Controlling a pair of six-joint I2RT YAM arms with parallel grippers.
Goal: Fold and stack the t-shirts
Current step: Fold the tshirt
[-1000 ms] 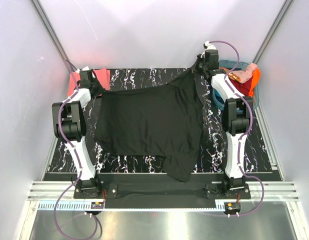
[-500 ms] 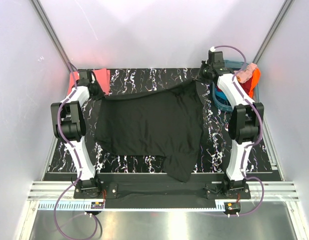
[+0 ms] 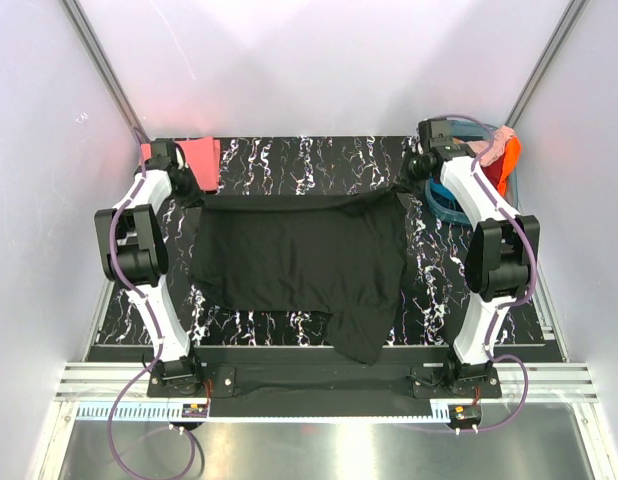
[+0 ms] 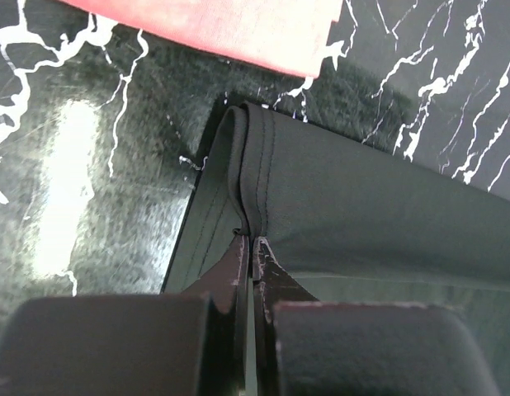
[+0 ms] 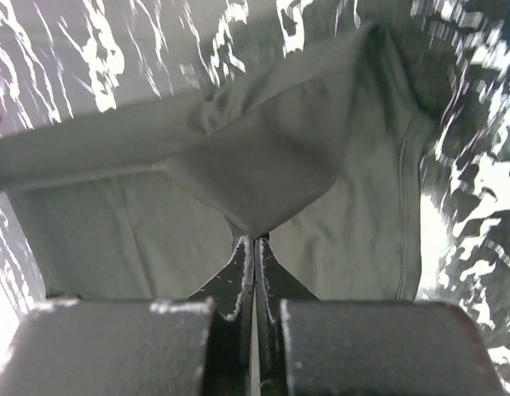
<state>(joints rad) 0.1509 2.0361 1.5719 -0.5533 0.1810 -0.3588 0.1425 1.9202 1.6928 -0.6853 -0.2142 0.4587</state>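
White arms (image 3: 169,315), black joints (image 3: 129,252), purple cables (image 3: 111,430).

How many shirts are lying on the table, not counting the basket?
2. The black shirt is spread in the middle; the coral-pink shirt lies at the far left corner. More may hide among the cloth in the basket.

On table (image 3: 289,155), large t-shirt (image 3: 299,255) spread centrally, other t-shirt (image 3: 201,157) behind-left, basket (image 3: 441,207) behind-right

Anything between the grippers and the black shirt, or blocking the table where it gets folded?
Nothing visible. The left gripper and right gripper are each shut on a far corner of the black shirt. The pink shirt and the basket sit beyond it, off the cloth.
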